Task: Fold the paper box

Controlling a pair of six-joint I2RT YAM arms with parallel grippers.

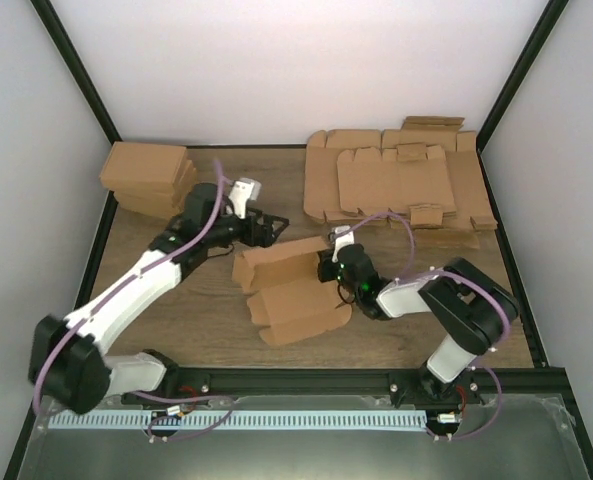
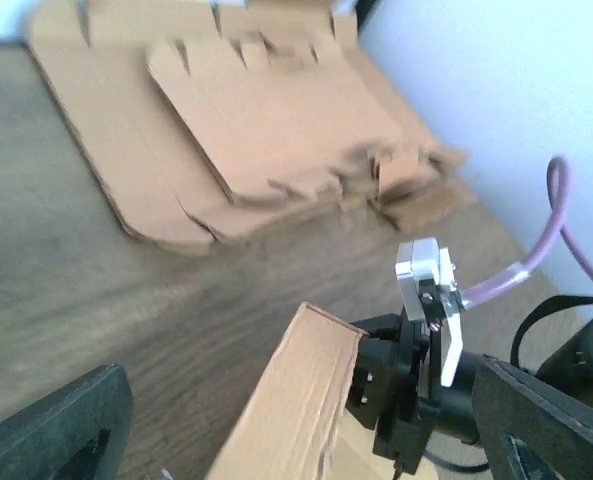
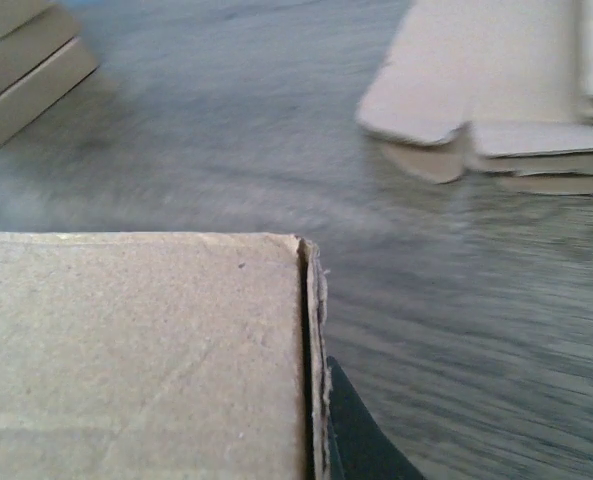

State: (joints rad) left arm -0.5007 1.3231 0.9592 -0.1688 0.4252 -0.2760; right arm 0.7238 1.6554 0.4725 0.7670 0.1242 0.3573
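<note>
The paper box (image 1: 291,290) lies mid-table, partly folded, with its far and right walls raised and its flaps spread toward the front. My right gripper (image 1: 331,265) is shut on the box's right wall. In the right wrist view that wall's doubled edge (image 3: 311,350) fills the lower left, and one dark finger (image 3: 361,435) lies against it. My left gripper (image 1: 268,230) hovers open just behind the box's far wall and holds nothing. In the left wrist view its fingers (image 2: 61,430) stand wide apart on either side of the raised wall (image 2: 296,400), with the right gripper (image 2: 406,390) beyond.
Many flat cardboard sheets (image 1: 396,185) are piled at the back right, also seen in the left wrist view (image 2: 266,130). A stack of folded shallow boxes (image 1: 148,178) sits at the back left. White walls and black frame posts bound the table.
</note>
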